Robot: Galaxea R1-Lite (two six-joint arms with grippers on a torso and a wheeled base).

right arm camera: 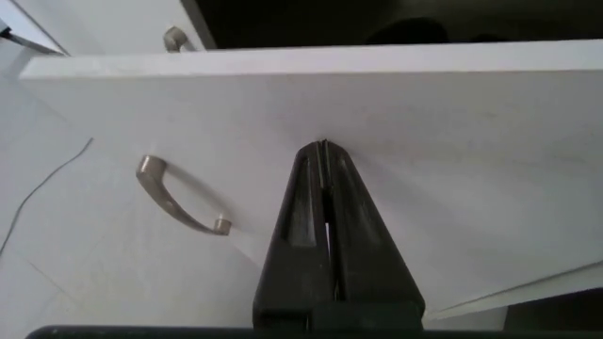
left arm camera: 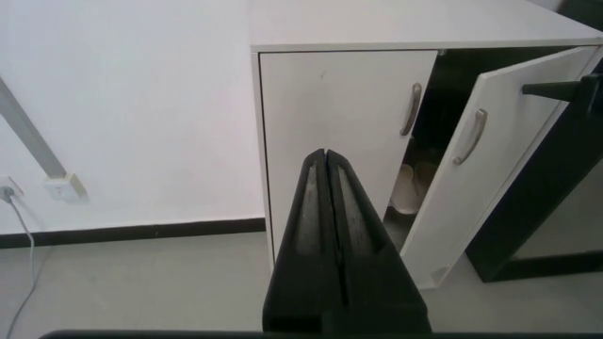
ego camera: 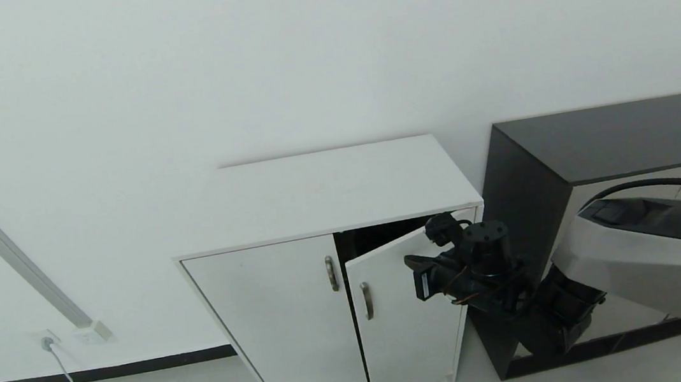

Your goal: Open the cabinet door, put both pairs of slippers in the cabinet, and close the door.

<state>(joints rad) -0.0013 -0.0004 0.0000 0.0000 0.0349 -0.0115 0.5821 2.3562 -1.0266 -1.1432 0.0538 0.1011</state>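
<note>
Pressing its fingertips together with nothing between them, the right gripper [right arm camera: 323, 147] sits with its tip against the outer face of the right door [right arm camera: 424, 104], on the side toward the hinge from the curved metal handle [right arm camera: 179, 198]. Beyond that tip the door stands ajar, swung partway out from the white cabinet [ego camera: 340, 184], with a dark gap showing past its free edge. A black unit [ego camera: 527, 195] stands just beside the cabinet, behind this arm.

The left gripper [left arm camera: 325, 153] is likewise clenched on nothing and hangs well back from the cabinet, pointing at the left door [left arm camera: 330, 104], which is flush and closed. Past it, through the gap, a pale shape that looks like a slipper [left arm camera: 410, 188] lies low inside the cabinet.

The loading appears to be done, since no slippers lie on the floor near either tool. Whether both pairs are inside cannot be told through so narrow an opening. What seems left is the closing: pushing the right door flush.
</note>
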